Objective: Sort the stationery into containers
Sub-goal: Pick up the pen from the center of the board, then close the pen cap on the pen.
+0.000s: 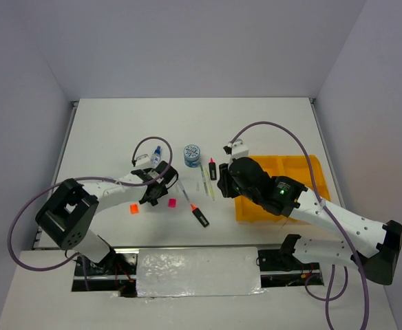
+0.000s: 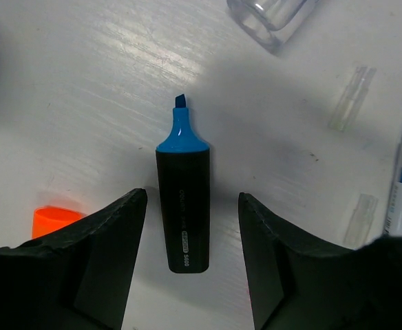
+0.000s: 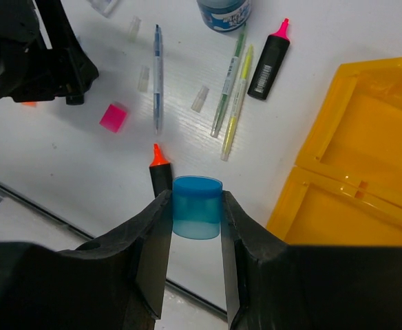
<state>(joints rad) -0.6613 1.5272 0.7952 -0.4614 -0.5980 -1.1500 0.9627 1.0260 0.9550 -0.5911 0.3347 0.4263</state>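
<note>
Nearest arm bases: orange highlighter (image 1: pixel 198 214), pink cap (image 1: pixel 173 203) and orange cap (image 1: pixel 133 208) loose on table (image 1: pixel 118 130). Just beyond, left gripper (image 2: pixel 192 199) straddles blue highlighter (image 2: pixel 182 220), jaws apart, neither touching it (short black body, blue tip bare, uncapped). Right gripper (image 3: pixel 195 206) clamped on blue cap (image 3: pixel 197 214), above table beside tray (image 3: pixel 394 130). Farther: pens (image 3: pixel 228 86), pink highlighter (image 1: pixel 213 169), pot (image 1: pixel 192 155), bottle (image 1: pixel 157 155). Progress, judged: barely begun. Visible tray compartments hold nothing, every item unsorted.
</note>
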